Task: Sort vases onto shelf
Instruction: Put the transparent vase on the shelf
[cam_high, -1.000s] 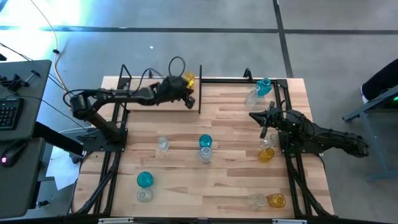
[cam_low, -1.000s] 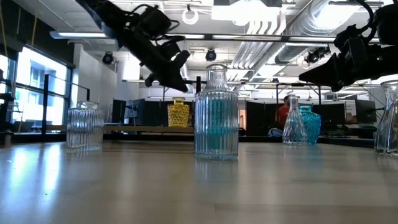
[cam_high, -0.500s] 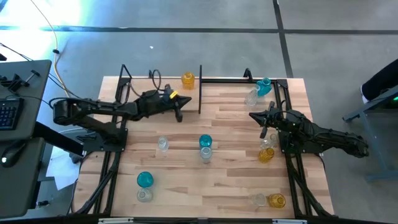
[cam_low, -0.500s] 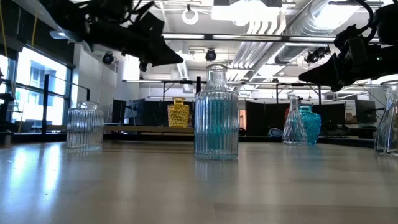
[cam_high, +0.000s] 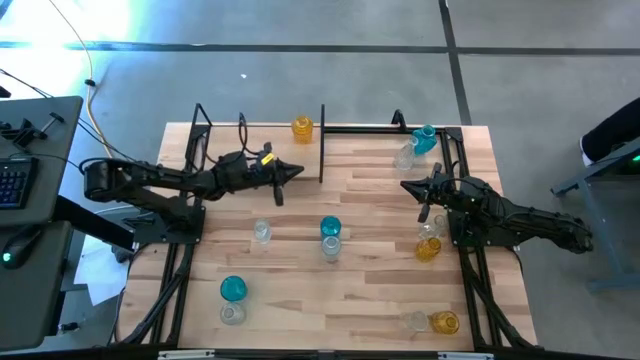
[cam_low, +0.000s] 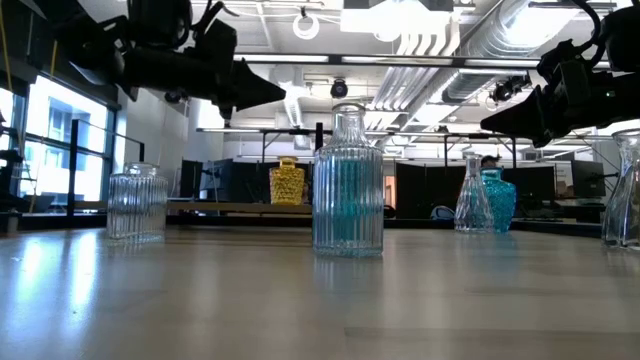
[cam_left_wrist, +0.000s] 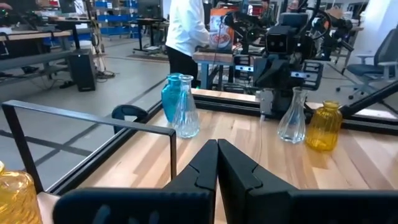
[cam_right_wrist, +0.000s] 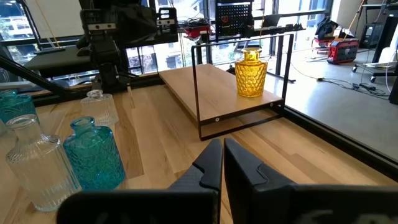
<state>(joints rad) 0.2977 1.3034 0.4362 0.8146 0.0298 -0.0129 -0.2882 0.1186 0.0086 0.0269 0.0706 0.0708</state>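
Alone on the light-wood shelf stands a honeycombed amber vase; both arms' fingers pressed together.

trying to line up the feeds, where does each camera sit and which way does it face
High: overhead, straight down on the table; both arms show.
Low: table height, facing the room; both arms overhead.
Left wrist: past the shut left gripper toward the right arm.
Right wrist: past the shut right gripper toward the shelf.
Shared: the yellow vase on the shelf.
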